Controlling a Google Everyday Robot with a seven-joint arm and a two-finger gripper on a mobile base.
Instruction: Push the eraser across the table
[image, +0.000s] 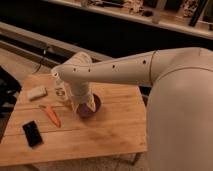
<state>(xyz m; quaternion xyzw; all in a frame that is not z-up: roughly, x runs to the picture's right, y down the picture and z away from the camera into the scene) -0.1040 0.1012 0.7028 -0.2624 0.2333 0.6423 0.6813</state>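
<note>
The table (115, 135) has a light wooden plank top. A small pale rectangular block, probably the eraser (36, 93), lies near its left far corner. My white arm reaches in from the right and bends down over the table's middle. The gripper (83, 104) hangs at the arm's end, well above a dark purple bowl-like object (92, 108) and mostly hidden by the wrist. It is about a hand's width right of the pale block and is not touching it.
An orange carrot (51, 115) lies left of the purple object. A flat black rectangle (33, 133) rests near the front left. A small white labelled part of my arm is beside the wrist. A dark wall and ledge run behind the table.
</note>
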